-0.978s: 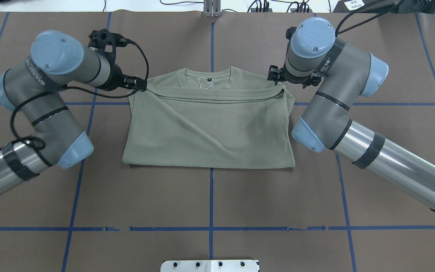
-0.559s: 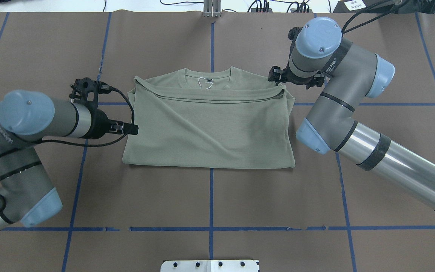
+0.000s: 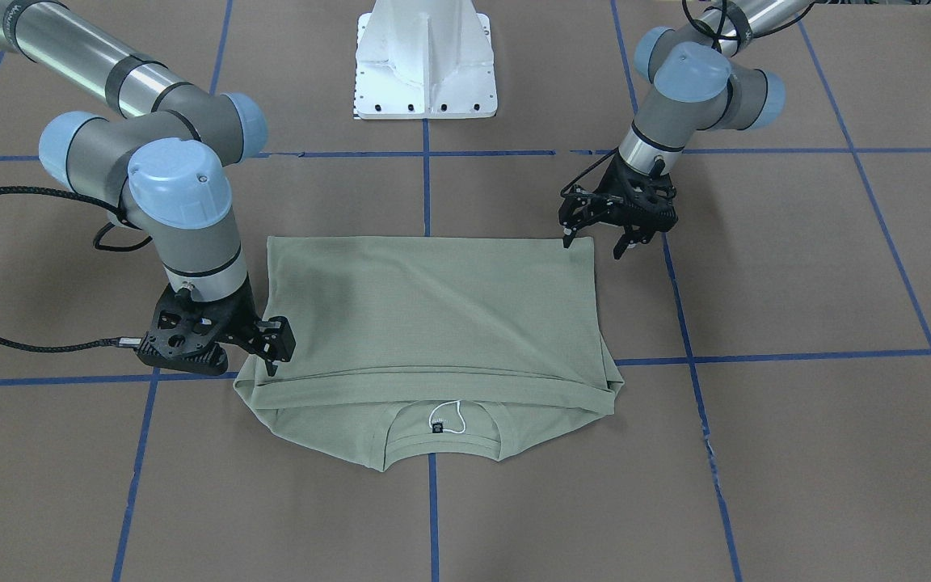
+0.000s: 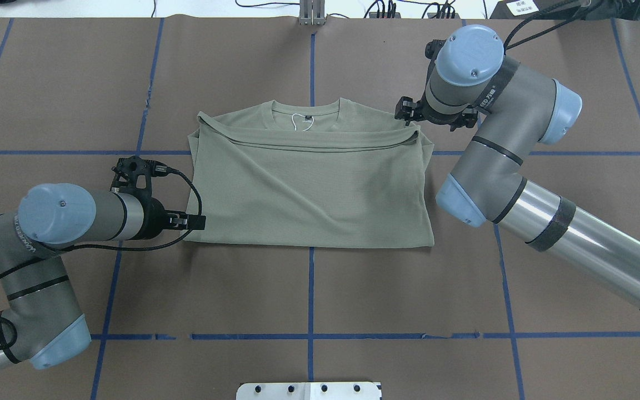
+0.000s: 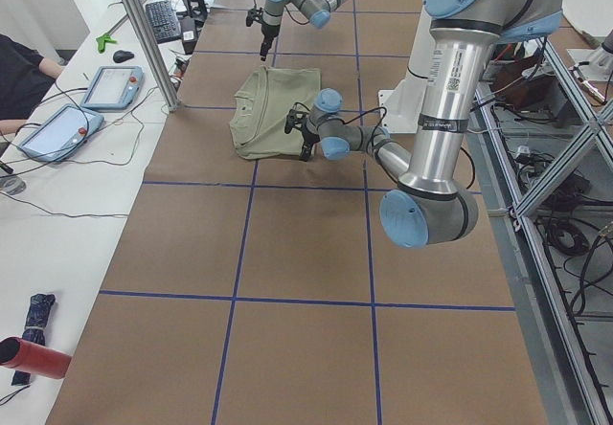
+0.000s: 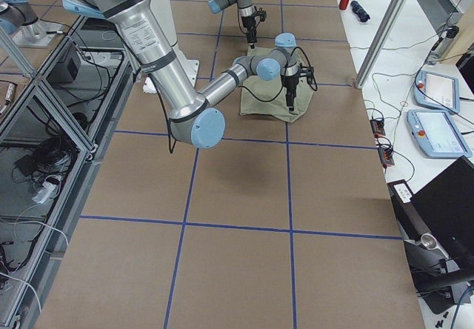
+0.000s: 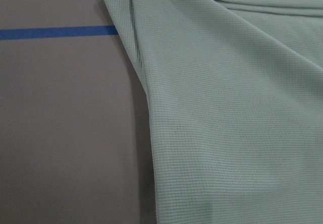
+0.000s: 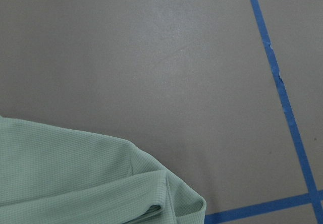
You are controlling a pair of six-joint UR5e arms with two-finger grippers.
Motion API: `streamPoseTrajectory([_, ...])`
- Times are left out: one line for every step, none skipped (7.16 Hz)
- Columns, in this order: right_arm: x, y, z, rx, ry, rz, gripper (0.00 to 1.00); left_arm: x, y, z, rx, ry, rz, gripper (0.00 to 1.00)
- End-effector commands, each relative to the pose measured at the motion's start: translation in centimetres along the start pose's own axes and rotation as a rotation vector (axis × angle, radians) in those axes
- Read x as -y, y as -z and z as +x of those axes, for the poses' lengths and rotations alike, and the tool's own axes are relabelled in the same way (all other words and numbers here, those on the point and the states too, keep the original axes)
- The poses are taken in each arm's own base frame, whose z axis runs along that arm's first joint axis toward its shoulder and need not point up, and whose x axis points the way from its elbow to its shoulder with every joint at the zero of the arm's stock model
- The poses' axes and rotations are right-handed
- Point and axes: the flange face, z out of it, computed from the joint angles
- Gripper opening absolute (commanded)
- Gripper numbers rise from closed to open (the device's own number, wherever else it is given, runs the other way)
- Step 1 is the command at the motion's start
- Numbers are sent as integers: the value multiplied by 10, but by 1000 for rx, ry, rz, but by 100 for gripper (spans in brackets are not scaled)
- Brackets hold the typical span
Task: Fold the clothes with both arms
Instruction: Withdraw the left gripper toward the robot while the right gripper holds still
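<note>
**A:** Where's the green knit shirt?

**B:** Flat on the table, folded once. Its long axis runs crosswise and the collar is on its far side.

**A:** Which arm is nearer?

**B:** The left gripper, fingers spread and empty, at the shirt's near left corner. The right gripper is at the far right corner. It's open, not clamped.
</note>
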Motion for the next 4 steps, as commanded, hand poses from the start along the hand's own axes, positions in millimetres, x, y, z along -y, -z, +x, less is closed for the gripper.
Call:
streamPoseTrajectory([-1, -1, 0, -1, -2, -1, 100, -4, -9, -1, 10, 2, -14, 43])
streamPoseTrajectory([-1, 0, 0, 0, -2, 0, 100, -4, -10, -2, 10, 0, -17, 26])
streamPoseTrajectory([-1, 0, 0, 0, -4, 0, 100, -4, -10, -2, 10, 0, -18, 16])
streamPoseTrajectory([-1, 0, 0, 0, -4, 1, 100, -5, -10, -1, 7, -1, -20, 16])
